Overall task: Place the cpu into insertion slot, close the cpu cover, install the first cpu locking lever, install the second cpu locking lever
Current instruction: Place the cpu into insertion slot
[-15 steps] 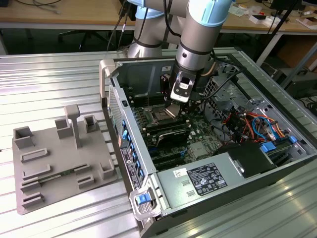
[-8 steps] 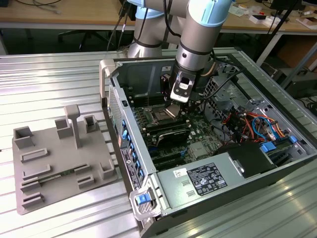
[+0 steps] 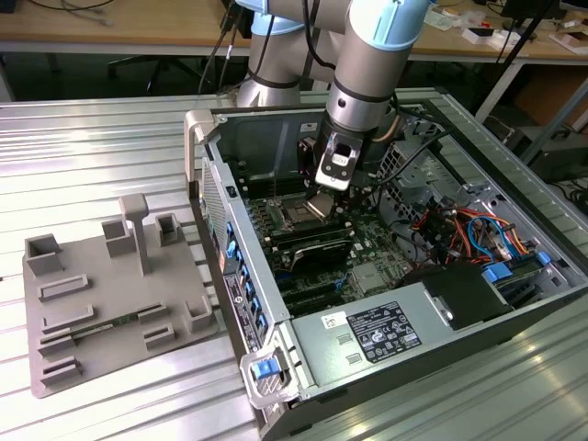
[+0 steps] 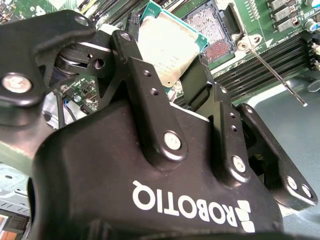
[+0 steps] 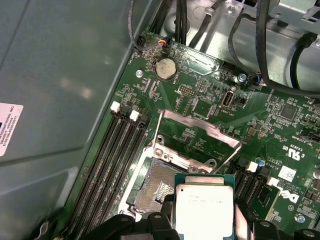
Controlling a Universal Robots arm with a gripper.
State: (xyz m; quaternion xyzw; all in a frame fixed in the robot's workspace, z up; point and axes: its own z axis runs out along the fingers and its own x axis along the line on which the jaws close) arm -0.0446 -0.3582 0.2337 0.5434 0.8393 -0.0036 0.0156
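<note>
We found a large grey metal computer case lying on its side with its panel off, and inside it a green motherboard facing upward. The grey and pale-blue robot arm reached down into the case, with its black two-fingered gripper positioned above the socket area. The claw was clamped on the cpu, a small flat square chip with a silvery metal top and a green edge, which it held between its fingers by two opposite sides. The cpu cover, a thin silvery metal frame with a square window, stood hinged up and away from the socket. This left the insertion slot, a small square socket with a dark pin field and a silver rim, exposed and unoccupied. In both wrist views the chip hung close above the board, overlapping one edge of the socket and tilted rather than square with it. We judged it near the socket but not seated. A thin bare metal rod, which we took to be a locking lever, lay swung clear beside the socket. By our assessment no step of the task was complete: the chip was not yet placed, the cover was not shut, and neither lever was installed.
</note>
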